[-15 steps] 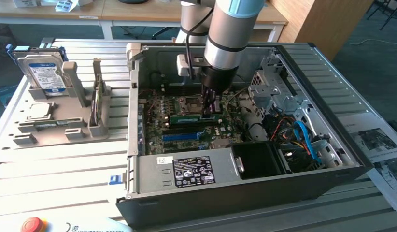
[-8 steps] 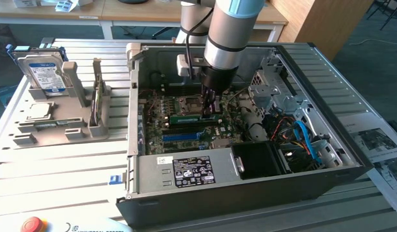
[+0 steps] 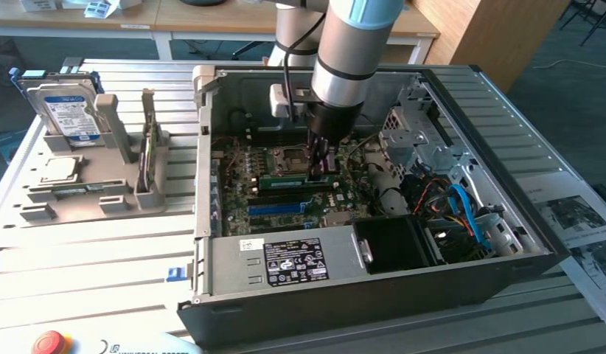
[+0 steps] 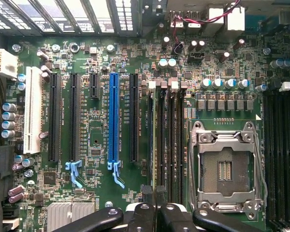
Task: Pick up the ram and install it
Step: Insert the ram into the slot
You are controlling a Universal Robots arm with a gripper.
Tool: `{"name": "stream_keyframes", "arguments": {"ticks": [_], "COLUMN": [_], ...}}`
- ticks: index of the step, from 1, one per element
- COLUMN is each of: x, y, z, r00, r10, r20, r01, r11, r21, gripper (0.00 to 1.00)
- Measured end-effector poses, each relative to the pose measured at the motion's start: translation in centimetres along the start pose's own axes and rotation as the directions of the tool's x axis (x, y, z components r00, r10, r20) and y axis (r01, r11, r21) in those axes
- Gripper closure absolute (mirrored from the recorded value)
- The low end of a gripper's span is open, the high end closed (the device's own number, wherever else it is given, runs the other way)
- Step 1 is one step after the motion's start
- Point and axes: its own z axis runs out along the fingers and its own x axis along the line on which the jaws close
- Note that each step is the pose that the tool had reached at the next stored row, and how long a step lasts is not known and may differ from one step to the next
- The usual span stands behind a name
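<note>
Here, thin green ram [image 3: 283, 180] (long, flat).

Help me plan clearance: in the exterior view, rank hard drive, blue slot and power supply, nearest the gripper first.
1. Blue slot, on the motherboard.
2. Power supply, at the near wall of the case.
3. Hard drive, in the stand, exterior view's left.

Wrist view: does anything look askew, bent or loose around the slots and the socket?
Nothing stands out. The ram lies in line with the slots, gripped at one end by the gripper. The CPU socket is empty but looks intact, and no bent or loose parts show near it.
</note>
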Motion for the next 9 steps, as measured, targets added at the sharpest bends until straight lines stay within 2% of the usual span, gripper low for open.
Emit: {"name": "stream_keyframes", "arguments": {"ticks": [9], "x": [0.00], "y": [-0.01], "z": [0.16], "r00": [1.0000], "r10": [0.000], "r20": [-0.0001], "r01": [0.000], "r11": [1.0000], "r21": [0.0000], "gripper": [0.88]}}
